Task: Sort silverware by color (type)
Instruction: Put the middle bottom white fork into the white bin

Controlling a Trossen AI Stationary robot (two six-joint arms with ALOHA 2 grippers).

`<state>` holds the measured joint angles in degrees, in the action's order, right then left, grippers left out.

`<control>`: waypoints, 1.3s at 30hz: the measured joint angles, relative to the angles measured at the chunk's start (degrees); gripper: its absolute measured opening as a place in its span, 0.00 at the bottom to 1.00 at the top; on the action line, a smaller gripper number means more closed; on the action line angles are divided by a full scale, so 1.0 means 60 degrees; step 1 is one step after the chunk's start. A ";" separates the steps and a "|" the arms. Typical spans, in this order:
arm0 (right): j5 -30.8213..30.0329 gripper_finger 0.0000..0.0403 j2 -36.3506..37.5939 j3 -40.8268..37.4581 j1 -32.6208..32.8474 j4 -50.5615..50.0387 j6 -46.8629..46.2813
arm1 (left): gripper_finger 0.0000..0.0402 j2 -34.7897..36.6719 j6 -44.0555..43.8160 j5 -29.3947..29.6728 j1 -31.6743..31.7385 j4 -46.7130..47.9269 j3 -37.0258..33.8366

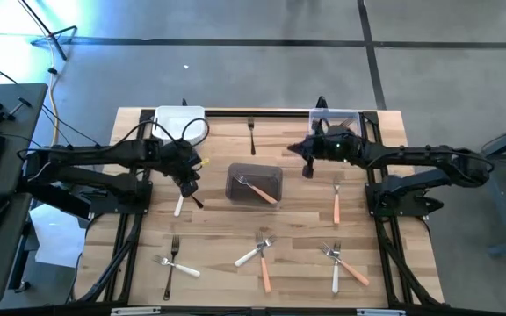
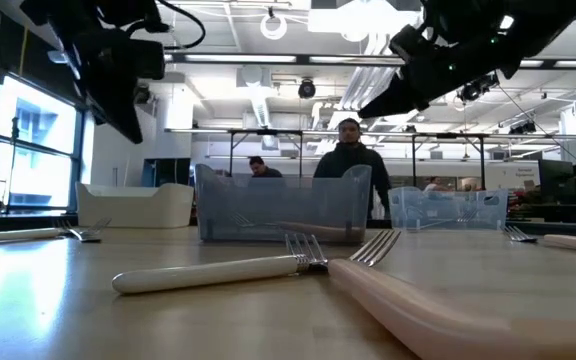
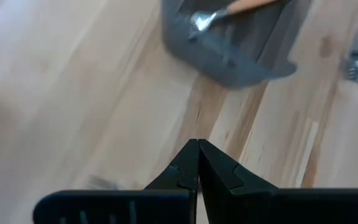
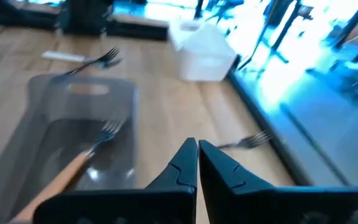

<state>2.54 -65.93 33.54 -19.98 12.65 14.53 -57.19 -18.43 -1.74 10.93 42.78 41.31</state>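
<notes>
Both grippers are shut with jaws pressed together and holding nothing: the left gripper [image 1: 187, 186] hangs over the surface just left of the dark tub, beside a white-handled fork [image 1: 179, 205], and the right gripper [image 1: 307, 169] hangs just right of the same tub, toward the far edge. In each wrist view the fingertips [image 3: 197, 163] meet at a point with no gap and nothing between them. No brand, label or legible writing can be made out anywhere. A smoky translucent tub [image 1: 254, 183] sits mid-surface and contains one orange-handled fork [image 1: 259, 190] lying diagonally. A white tub [image 1: 181, 125] stands at the far left corner and a clear tub [image 1: 334, 120] at the far right. A dark-handled fork [image 1: 252, 137] lies between them along the far edge. An orange-handled fork [image 1: 336, 204] lies right of the smoky tub. Along the near edge of the wooden surface [image 1: 218, 237] are three crossed pairs: a white and a dark fork [image 1: 175, 266] at left, a white and an orange fork [image 1: 262, 255] in the middle, and a white and an orange fork [image 1: 343, 265] at right. Seen from table height, two people [image 2: 348, 165] stand in the room behind the smoky tub.
</notes>
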 joint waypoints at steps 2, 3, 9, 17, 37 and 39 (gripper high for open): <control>0.0033 0.00 0.0007 0.0000 -0.0279 0.0246 0.0171 | 0.00 0.0000 -0.0743 0.0164 -0.0220 0.0401 0.0002; 0.0125 0.00 0.0007 0.0000 -0.0412 0.0293 0.0178 | 0.00 0.0000 -0.1132 0.0179 -0.0323 0.0610 0.0002; 0.0440 0.00 0.0003 0.0000 -0.0888 0.0046 0.0189 | 0.00 0.0000 -0.3586 0.0200 -0.1182 0.1323 0.0002; 0.0632 0.00 0.0003 0.0000 -0.1311 -0.0018 0.0415 | 0.00 -0.0470 -0.5057 0.0659 -0.2589 -0.0645 0.0002; 0.0656 0.00 0.0003 -0.0004 -0.2176 0.0900 0.0058 | 0.00 -0.6722 -0.5255 0.2597 -0.5502 -0.1923 0.4634; 0.0713 0.00 0.0003 -0.0004 -0.2176 0.0903 0.0107 | 0.00 -0.7199 -0.5135 0.2524 -0.5543 -0.1620 0.5157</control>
<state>6.82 -65.91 33.52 -33.04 18.06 15.17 -100.38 -49.24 13.41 -22.33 33.06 72.25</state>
